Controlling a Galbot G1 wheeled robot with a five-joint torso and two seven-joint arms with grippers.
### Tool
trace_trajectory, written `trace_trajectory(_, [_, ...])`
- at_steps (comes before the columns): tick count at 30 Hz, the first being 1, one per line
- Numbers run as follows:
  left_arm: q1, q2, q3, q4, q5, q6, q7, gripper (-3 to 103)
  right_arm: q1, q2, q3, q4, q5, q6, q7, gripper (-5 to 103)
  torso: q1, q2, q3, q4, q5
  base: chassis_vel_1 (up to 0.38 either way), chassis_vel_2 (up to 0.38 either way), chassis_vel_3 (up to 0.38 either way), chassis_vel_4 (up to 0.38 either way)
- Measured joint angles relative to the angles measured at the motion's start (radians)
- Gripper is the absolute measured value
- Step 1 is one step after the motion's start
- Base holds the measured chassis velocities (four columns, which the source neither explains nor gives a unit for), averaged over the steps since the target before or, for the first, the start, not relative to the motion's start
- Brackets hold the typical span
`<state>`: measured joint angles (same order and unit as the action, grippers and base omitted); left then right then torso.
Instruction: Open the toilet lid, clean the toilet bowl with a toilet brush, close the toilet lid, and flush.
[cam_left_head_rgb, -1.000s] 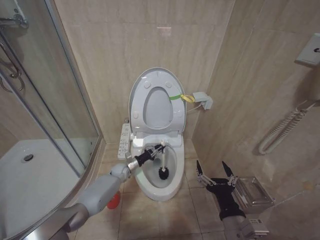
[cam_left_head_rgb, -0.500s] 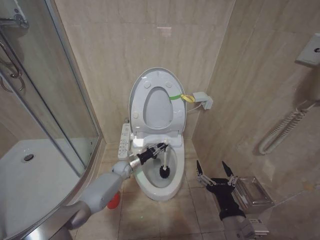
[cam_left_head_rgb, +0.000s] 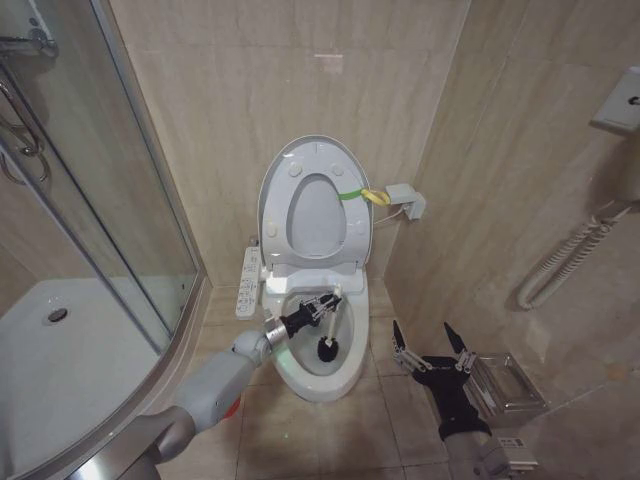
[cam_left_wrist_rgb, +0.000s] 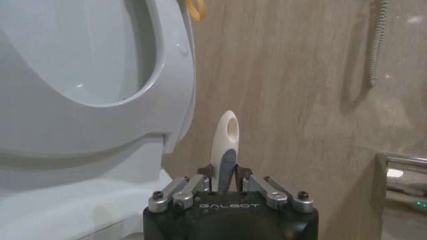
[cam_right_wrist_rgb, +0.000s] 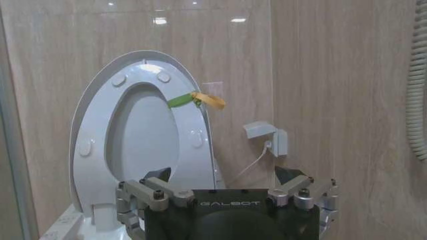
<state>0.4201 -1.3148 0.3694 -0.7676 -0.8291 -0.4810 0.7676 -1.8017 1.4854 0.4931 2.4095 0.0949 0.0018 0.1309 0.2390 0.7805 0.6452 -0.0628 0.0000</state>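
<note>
The toilet lid (cam_left_head_rgb: 315, 160) stands raised against the wall together with the ring seat, its yellow-green strap loop (cam_left_head_rgb: 362, 195) on the right edge. Below it the white toilet bowl (cam_left_head_rgb: 320, 385) lies open. My left gripper (cam_left_head_rgb: 322, 302) is over the bowl, shut on the white handle of the toilet brush (cam_left_head_rgb: 329, 325), whose dark head is down inside the bowl. The left wrist view shows the handle tip (cam_left_wrist_rgb: 225, 145) sticking up between the shut fingers of the left gripper (cam_left_wrist_rgb: 225, 181). My right gripper (cam_left_head_rgb: 430, 345) hangs open beside the bowl, to its right, holding nothing.
A curved glass shower enclosure (cam_left_head_rgb: 100, 210) walls off the left. A button panel (cam_left_head_rgb: 250, 280) sits at the bowl's left side and a red holder cup (cam_left_head_rgb: 231, 404) stands on the floor behind my left arm. A wall box (cam_left_head_rgb: 408, 201), a coiled hose (cam_left_head_rgb: 560, 262) and a metal rack (cam_left_head_rgb: 505, 385) lie to the right.
My left gripper has shifted slightly to the right over the bowl, tipping the brush handle further over to the right; the dark head has stayed low in the bowl. The right arm has not moved.
</note>
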Motion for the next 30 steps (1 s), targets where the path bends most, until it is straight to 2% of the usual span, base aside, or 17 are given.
trace_trajectory(7, [-0.024,0.012,-0.002,-0.042,0.005,-0.001,0.0,22,0.0,0.0,0.0,0.0,0.0,0.0,0.0,100,0.0,0.0,0.0,-0.0001,0.0,0.0,0.0,0.0,0.0])
trace_trajectory(13, [-0.038,-0.018,0.013,-0.075,0.009,-0.002,0.001,19,0.0,0.0,0.0,0.0,0.0,0.0,0.0,100,0.0,0.0,0.0,-0.0004,0.0001,0.0,0.0,0.0,0.0])
trace_trajectory(16, [-0.029,-0.035,0.014,-0.061,0.016,-0.007,0.01,19,0.0,0.0,0.0,0.0,0.0,0.0,0.0,100,0.0,0.0,0.0,-0.0004,0.0001,0.0,0.0,0.0,0.0])
trace_trajectory(21, [0.006,-0.058,-0.007,0.027,0.039,-0.034,0.044,18,0.0,0.0,0.0,0.0,0.0,0.0,0.0,100,0.0,0.0,0.0,-0.0001,-0.0001,0.0,0.0,0.0,0.0])
trace_trajectory(30, [-0.006,-0.023,-0.015,0.019,0.047,-0.039,0.059,18,0.0,0.0,0.0,0.0,0.0,0.0,0.0,100,0.0,0.0,0.0,0.0002,0.0,0.0,0.0,0.0,0.0])
